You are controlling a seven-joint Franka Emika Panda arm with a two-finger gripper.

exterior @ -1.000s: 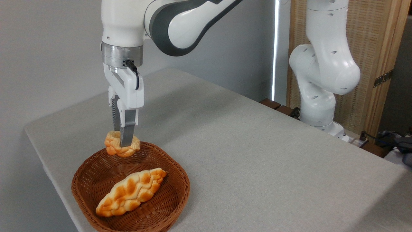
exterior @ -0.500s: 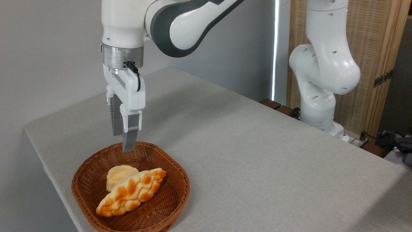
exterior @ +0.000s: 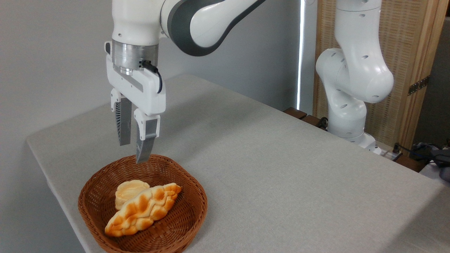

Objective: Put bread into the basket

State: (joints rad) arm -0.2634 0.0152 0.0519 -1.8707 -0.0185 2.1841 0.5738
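The bread (exterior: pixel 129 189), a small round pale bun, lies inside the brown wicker basket (exterior: pixel 191 214) at the table's front left. It leans against a longer braided orange-brown loaf (exterior: pixel 142 210) that partly covers its front. My gripper (exterior: pixel 133 153) hangs above the basket's back rim, open, with nothing between its fingers. It is clear of the bun.
The grey cloth-covered table (exterior: pixel 267 168) stretches right and back from the basket. The arm's white base (exterior: pixel 348 105) stands at the table's far right edge. The basket sits close to the table's left front edge.
The gripper opened and let the bun drop into the basket beside the braided loaf. Since then the gripper has risen slightly and turned about its axis.
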